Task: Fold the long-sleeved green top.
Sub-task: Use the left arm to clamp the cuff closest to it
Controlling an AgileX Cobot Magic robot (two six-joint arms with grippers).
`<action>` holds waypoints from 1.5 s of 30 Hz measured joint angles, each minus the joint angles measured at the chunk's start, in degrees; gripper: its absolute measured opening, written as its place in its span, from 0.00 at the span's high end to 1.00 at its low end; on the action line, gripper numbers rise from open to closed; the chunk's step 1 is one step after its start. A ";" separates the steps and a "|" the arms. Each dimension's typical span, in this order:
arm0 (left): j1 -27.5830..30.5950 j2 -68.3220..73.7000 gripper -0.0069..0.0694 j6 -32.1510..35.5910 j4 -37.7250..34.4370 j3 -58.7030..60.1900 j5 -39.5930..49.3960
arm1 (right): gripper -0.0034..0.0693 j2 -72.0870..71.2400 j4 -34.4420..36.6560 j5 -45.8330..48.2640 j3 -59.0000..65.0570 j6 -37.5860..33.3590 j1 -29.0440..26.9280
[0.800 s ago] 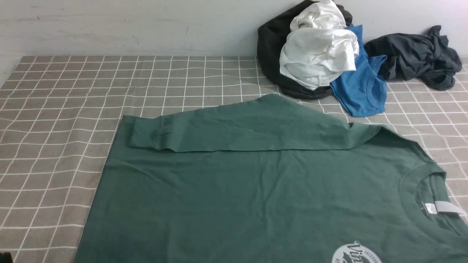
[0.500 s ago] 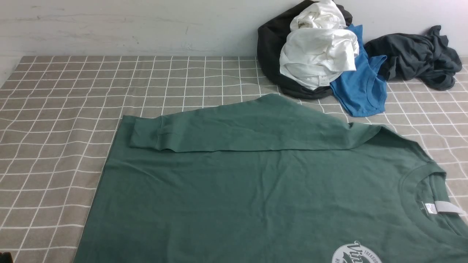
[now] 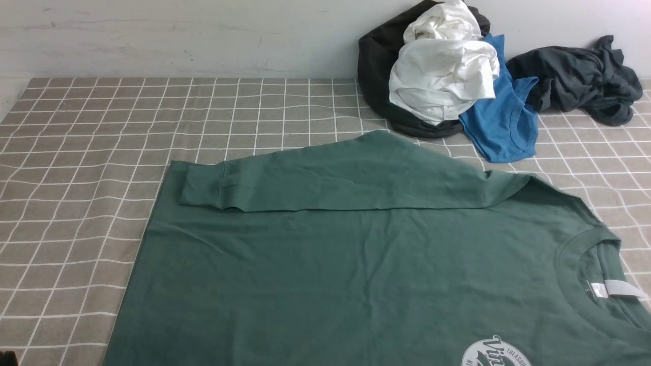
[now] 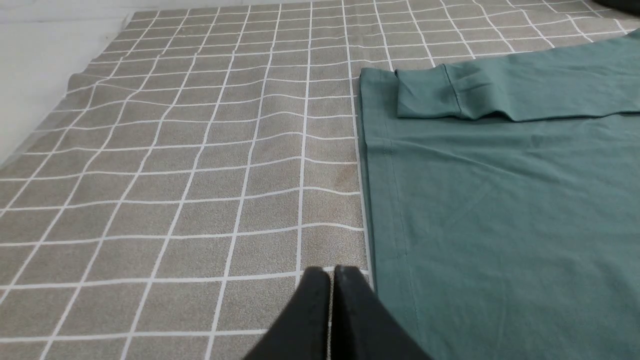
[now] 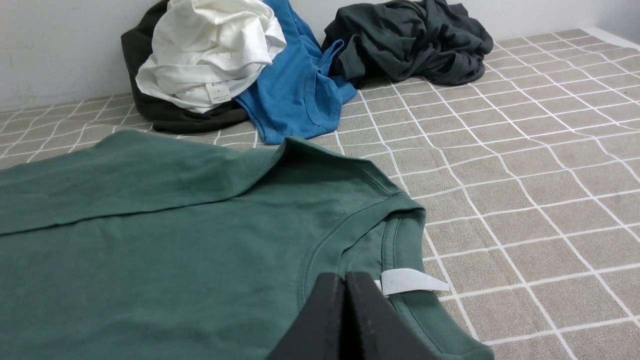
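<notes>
Across the near middle of the worktop (image 3: 76, 178), on its grey-tan cloth with white grid lines, the green long-sleeved top (image 3: 356, 264) lies spread flat and face up. Its hem is toward the robot's left and its ribbed collar (image 3: 580, 244) toward the right. The near part of the top runs off the bottom edge of the front view, which also cuts through the round white chest print (image 3: 496, 353). The far sleeve (image 3: 330, 183) is folded over the body along the far edge, and its cuff (image 3: 201, 190) rests close to the hem corner. A white neck tag (image 3: 618, 288) pokes out at the collar opening.

The left fingers (image 4: 345, 285) are pressed together with nothing between them, above the checked cloth just beside the hem edge; they do not touch the cloth. The right fingers (image 5: 357, 295) are likewise pressed together and empty, over the collar right next to the tag.

Close behind the top, against the wall (image 3: 178, 35) at the far right, sits a heap of a black garment (image 3: 374, 66), a white garment (image 3: 442, 76) and a blue shirt (image 3: 503, 127), with a dark grey garment (image 3: 574, 76) crumpled beside it
</notes>
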 joint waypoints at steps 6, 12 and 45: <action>0.00 0.00 0.92 0.00 0.05 0.00 0.00 | 0.97 0.00 0.00 0.00 0.00 0.00 0.00; 0.00 0.00 0.92 0.00 0.05 0.00 0.00 | 0.97 0.00 0.00 0.00 0.00 0.00 0.00; 0.00 0.00 0.92 -11.33 -39.59 0.28 -6.12 | 0.97 0.00 9.16 0.18 0.00 4.33 0.00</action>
